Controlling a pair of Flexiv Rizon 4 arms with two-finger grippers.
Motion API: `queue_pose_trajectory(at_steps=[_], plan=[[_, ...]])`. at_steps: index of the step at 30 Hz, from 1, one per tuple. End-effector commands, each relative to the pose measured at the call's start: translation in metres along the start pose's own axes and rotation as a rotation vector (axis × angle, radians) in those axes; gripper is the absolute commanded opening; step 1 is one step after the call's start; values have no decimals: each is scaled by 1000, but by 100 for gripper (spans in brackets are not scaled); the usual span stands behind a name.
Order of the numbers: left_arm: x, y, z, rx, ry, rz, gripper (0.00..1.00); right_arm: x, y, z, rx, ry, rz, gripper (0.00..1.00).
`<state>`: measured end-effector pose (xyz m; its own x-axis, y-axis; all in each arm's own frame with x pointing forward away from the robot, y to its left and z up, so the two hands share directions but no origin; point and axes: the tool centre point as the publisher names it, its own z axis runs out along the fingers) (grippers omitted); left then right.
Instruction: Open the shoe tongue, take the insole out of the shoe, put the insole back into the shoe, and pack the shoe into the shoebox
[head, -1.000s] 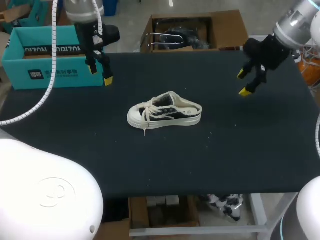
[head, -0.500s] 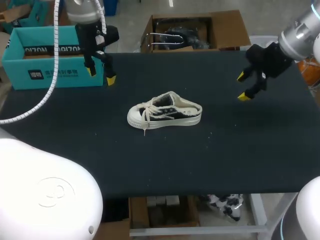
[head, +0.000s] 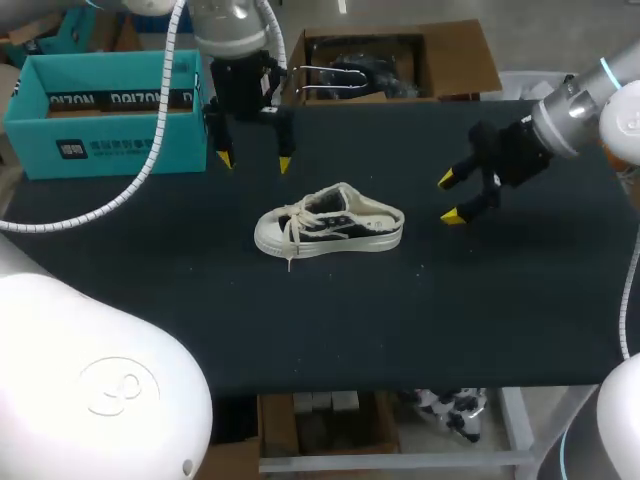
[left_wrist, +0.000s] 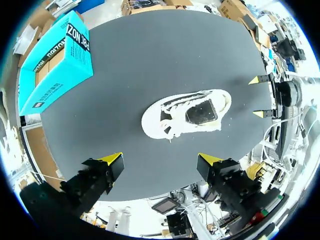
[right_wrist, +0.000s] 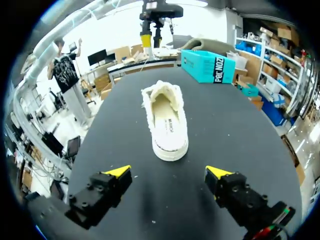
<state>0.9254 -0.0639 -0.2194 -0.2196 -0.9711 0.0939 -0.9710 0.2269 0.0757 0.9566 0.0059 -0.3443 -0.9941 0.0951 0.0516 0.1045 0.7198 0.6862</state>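
1. L gripper (head: 255, 162): fingers wide apart, nothing between them. It hangs upper-middle in the head view, just behind the shoe (head: 330, 222) and not touching it.
2. R gripper (head: 448, 198): fingers also apart and empty. It's right of centre, near the shoe's heel end, w/ a gap between them.
3. Shoe stands upright mid-frame on the black table (head: 400, 320), toe to the left, laces loose.
4. R wrist view: shoe lies ahead of my fingers, heel opening toward me, w/ the pale insole (right_wrist: 167, 125) inside.
5. Teal shoebox (head: 105, 110): upper left of the head view, at the table's corner, open top, well apart from the shoe.
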Motion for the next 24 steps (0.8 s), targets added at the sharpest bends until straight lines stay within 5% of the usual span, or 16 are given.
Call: queue_pose_trajectory(at_steps=[1, 12, 24], plan=[[20, 2, 14, 21, -20, -40, 100, -10, -2, 24, -37, 27, -12, 100], [57, -12, 39, 15, 2, -67, 100, -18, 0, 76, -143, 53, -12, 100], [65, -25, 56, -4, 0, -81, 100, -6, 6, 99, -198, 46, 19, 100]])
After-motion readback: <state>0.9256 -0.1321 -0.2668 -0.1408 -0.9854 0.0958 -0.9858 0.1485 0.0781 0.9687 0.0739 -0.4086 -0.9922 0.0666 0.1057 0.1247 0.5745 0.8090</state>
